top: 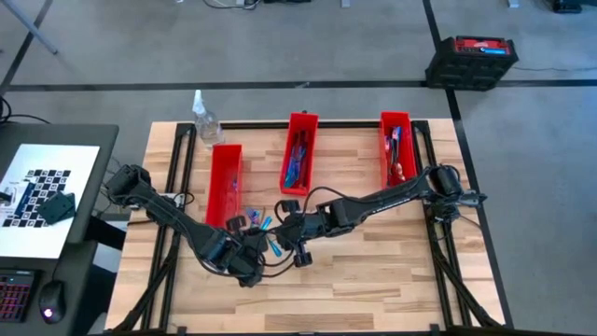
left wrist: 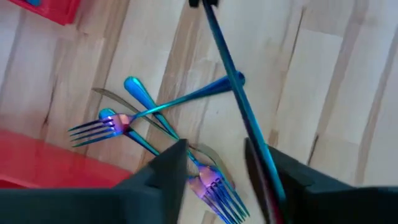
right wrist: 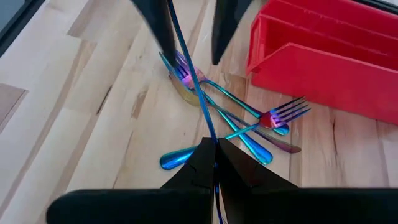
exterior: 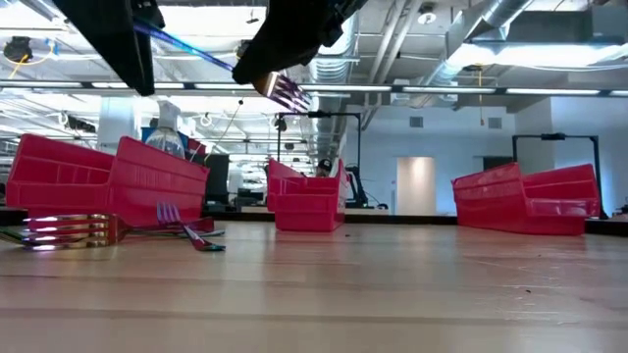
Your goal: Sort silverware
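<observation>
1. The right gripper (right wrist: 214, 163) is clenched on a slim iridescent blue metal utensil (right wrist: 186, 74), lifted above the fork pile (right wrist: 236, 118) for transfer.
2. The left gripper (left wrist: 214, 165), released, brackets the utensil's far end over the same pile, likely receiving it.

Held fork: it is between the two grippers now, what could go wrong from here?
The fork lies against one finger of the open left gripper, not centred, so closing may knock it askew. Only the right gripper clamps it; if it slips, it would likely drop onto the crossed forks below and scatter them.
</observation>
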`<state>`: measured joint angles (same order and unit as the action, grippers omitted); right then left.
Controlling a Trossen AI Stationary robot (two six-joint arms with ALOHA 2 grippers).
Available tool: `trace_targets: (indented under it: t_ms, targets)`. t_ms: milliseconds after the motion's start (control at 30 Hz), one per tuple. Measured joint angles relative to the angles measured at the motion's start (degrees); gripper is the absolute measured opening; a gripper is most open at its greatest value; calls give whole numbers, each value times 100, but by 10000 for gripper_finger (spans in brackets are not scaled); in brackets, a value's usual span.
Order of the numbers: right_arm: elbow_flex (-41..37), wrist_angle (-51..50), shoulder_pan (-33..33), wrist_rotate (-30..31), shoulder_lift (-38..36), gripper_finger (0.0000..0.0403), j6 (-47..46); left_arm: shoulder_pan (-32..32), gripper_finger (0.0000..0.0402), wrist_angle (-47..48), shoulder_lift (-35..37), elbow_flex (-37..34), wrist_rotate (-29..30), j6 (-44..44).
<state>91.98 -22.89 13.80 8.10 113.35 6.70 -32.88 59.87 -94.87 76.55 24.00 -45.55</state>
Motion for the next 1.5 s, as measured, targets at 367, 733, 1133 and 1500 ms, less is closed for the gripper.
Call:
trace_targets:
  t_ms: [367, 733, 1133, 1500]
  targets:
    - [0, -33, -7, 48, -39, 2, -44, -48, 0, 361, 79, 4, 136, -216]
    - [2, -68, -57, -35, -41, 26, -61, -96, 0, 317, 302, 20, 609, -263]
    - [2, -68, -135, -28, -41, 26, -63, -98, 0, 374, 302, 20, 731, -287]
    - [-553, 638, -146, -343, 506, 74, 46, -136, 0, 379, 304, 20, 733, -558]
